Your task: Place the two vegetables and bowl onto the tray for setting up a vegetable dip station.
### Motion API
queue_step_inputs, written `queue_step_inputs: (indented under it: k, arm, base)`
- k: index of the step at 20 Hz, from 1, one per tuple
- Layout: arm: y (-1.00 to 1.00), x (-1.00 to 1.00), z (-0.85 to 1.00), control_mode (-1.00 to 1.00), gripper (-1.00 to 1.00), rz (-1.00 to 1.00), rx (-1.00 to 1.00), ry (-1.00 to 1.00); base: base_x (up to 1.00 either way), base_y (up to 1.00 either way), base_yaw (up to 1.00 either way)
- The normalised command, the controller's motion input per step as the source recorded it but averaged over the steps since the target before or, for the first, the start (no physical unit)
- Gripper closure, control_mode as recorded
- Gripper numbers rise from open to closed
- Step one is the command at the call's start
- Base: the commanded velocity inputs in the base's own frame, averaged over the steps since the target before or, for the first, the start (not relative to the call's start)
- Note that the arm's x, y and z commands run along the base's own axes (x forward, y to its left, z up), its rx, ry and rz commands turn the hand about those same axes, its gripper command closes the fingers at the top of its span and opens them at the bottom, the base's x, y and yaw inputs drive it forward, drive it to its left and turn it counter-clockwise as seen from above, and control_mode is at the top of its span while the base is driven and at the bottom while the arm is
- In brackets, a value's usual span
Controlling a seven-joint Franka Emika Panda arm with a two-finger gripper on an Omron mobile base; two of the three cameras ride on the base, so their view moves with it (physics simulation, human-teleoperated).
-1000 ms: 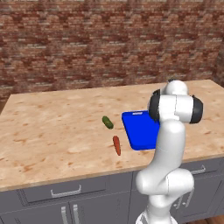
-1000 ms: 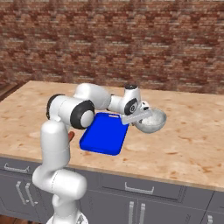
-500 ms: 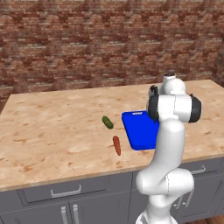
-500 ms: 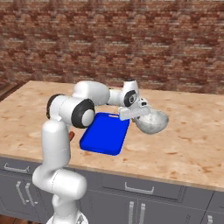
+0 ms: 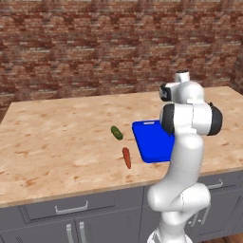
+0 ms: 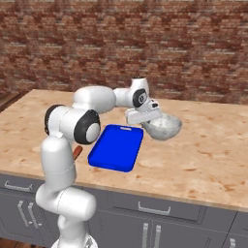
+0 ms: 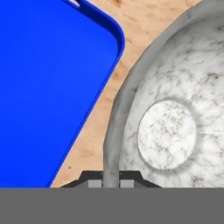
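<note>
Lifting off the counter (image 6: 203, 145) since a second earlier, the bowl (image 6: 163, 127) hung tilted just beside the tray (image 6: 116, 147), so carrying it across looked like the step in hand. The gripper (image 7: 111, 180) was nearly closed, its fingers pinching the bowl's near rim, while the cucumber piece (image 5: 116, 133) and carrot (image 5: 126, 157) lay on the counter beside the tray.
</note>
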Motion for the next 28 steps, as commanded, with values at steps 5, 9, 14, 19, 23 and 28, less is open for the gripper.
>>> queue_step_inputs:
  k: [5,9,14,19,23,28]
  arm:
    - [0.37,-0.02,0.31,-1.00,1.00,0.14,-0.01,0.09]
    - [0.41,-0.02,0.19,-1.00,1.00,0.13,-0.01,0.03]
    - [0.46,0.00,0.07,-1.00,1.00,0.07,0.00,0.02]
    - [0.39,0.07,-0.02,-1.00,1.00,0.03,0.00,0.00]
    - [0.32,0.08,-0.07,-1.00,1.00,0.01,0.05,-0.03]
    - [0.33,0.05,-0.12,-1.00,1.00,0.00,0.08,-0.08]
  base:
    - [0.00,0.00,0.00]
    - [0.00,0.00,0.00]
    - [0.00,0.00,0.00]
    - [0.00,0.00,0.00]
    - [0.00,0.00,0.00]
    - [0.00,0.00,0.00]
